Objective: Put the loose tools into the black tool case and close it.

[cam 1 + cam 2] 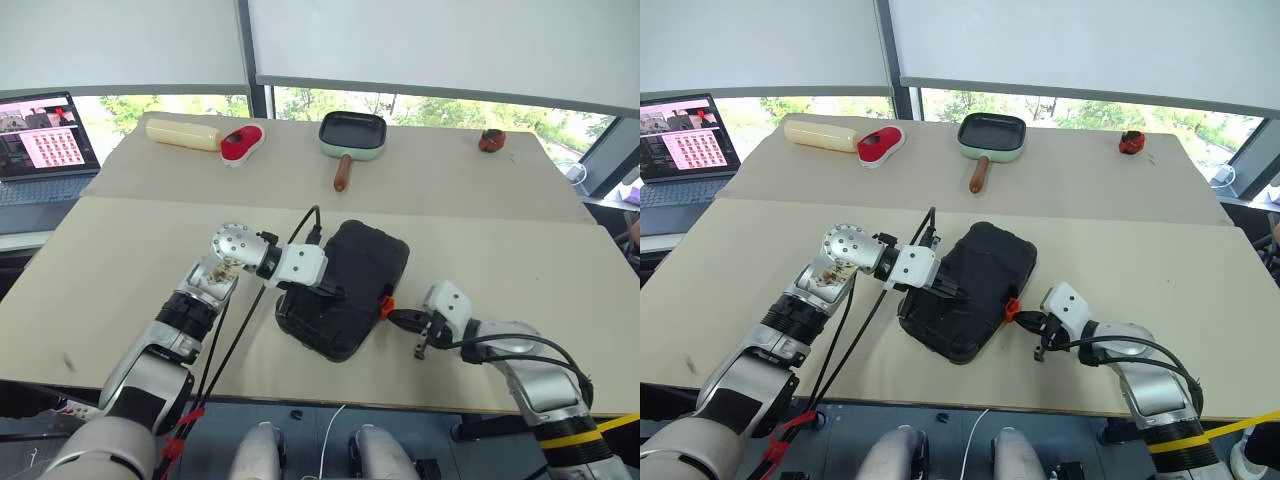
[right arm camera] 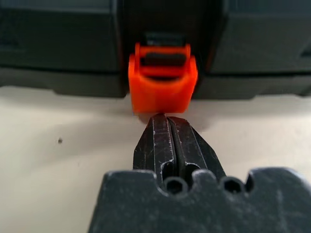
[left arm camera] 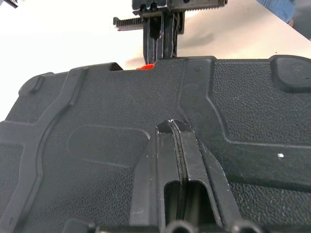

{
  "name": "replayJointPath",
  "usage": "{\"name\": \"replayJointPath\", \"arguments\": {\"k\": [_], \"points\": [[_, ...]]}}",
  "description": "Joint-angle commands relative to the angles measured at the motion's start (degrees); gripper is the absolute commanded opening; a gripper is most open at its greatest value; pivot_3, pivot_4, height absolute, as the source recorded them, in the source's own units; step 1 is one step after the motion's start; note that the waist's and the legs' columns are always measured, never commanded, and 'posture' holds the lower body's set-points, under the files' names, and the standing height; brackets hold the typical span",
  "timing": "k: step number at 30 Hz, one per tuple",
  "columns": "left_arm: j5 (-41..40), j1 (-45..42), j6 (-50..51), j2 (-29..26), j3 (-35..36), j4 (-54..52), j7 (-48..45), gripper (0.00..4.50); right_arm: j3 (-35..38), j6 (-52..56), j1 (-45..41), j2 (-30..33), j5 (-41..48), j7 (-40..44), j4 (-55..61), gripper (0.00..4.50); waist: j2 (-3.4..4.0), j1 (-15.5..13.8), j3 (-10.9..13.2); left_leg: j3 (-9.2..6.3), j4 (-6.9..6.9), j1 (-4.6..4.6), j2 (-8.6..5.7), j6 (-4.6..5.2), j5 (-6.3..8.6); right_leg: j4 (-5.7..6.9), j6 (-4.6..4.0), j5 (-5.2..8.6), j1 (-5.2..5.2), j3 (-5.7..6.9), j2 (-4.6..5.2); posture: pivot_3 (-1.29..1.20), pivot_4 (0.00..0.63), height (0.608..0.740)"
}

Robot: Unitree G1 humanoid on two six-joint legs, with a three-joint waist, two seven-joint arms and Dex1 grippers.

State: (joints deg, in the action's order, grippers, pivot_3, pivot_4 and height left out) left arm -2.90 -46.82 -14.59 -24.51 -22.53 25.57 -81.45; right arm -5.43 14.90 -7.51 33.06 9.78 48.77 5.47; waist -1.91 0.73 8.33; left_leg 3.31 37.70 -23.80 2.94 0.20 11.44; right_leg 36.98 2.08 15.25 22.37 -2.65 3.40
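Note:
The black tool case (image 1: 350,285) lies closed on the near table, its lid down. No loose tools are in view. My left gripper (image 1: 338,296) is shut, its tips resting on the case's textured lid (image 3: 97,107). My right gripper (image 2: 165,117) is shut with nothing between its fingers. Its tips sit at the table surface, right below the small orange latch (image 2: 163,90) on the case's right side. In the head view the right gripper (image 1: 392,314) reaches in from the right toward that latch (image 1: 385,306).
On the far table stand a green frying pan (image 1: 352,137) with a brown handle, a cream cylinder (image 1: 183,133), a red-and-white object (image 1: 241,143) and a small red object (image 1: 491,141). A laptop (image 1: 45,140) sits at the far left. Black cables hang by my left arm.

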Motion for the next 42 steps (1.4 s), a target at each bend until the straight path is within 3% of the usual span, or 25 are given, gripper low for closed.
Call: {"name": "replayJointPath", "arguments": {"k": [1, 16, 23, 32, 42], "points": [[3.1, 1.0, 0.5, 0.4, -2.7, 1.9, -0.5, 0.0, 0.0, -0.3, 0.8, -0.7, 1.4, 0.3, 2.8, 0.03, 0.0, 0.0, 0.0, 0.0, 0.0, 0.0, 0.0, 0.0, 0.0, 0.0, -0.02, -0.01, 0.0, 0.0, 0.0, 0.0, 0.15, 0.74], [3.2, 0.8, 0.2, 1.3, -2.6, 2.9, -0.4, 0.0, 4.4, 9.3, 0.0, -1.8, 10.2, -1.0, 15.4, 0.03, 0.02, 0.1, 0.0, -0.01, -0.01, -0.04, 0.02, 0.0, 0.0, 0.0, -0.03, -0.01, 0.05, 0.0, -0.01, 0.0, 0.15, 0.74], [3.3, 0.9, 0.2, 1.4, -2.5, 2.7, -0.6, 0.0, 4.4, 8.9, 0.8, 0.4, 9.1, -0.3, 14.9, 0.03, 0.02, 0.0, 0.0, 0.0, -0.01, -0.04, 0.01, 0.0, 0.0, 0.0, 0.01, 0.01, 0.05, 0.0, 0.01, 0.0, 0.15, 0.74], [3.6, 0.8, 0.0, 1.0, -2.3, 2.9, -0.6, 0.0, 4.8, 8.8, 2.9, 8.8, 6.6, 3.9, 11.7, 0.03, 0.04, -0.2, 0.0, 0.0, -0.01, -0.05, -0.01, 0.0, 0.01, -0.12, 0.04, 0.02, 0.0, 0.02, 0.04, 0.0, 0.15, 0.74], [3.8, 0.6, -0.2, 1.3, -2.4, 3.1, -0.3, 0.0, 3.4, 6.9, -1.9, 6.1, 4.5, 1.2, 7.4, 0.03, 0.04, -0.2, 0.0, 0.0, -0.01, -0.05, -0.01, 0.0, 0.01, -0.13, 0.05, 0.02, 0.01, 0.02, 0.03, 0.0, 0.15, 0.74]]}}
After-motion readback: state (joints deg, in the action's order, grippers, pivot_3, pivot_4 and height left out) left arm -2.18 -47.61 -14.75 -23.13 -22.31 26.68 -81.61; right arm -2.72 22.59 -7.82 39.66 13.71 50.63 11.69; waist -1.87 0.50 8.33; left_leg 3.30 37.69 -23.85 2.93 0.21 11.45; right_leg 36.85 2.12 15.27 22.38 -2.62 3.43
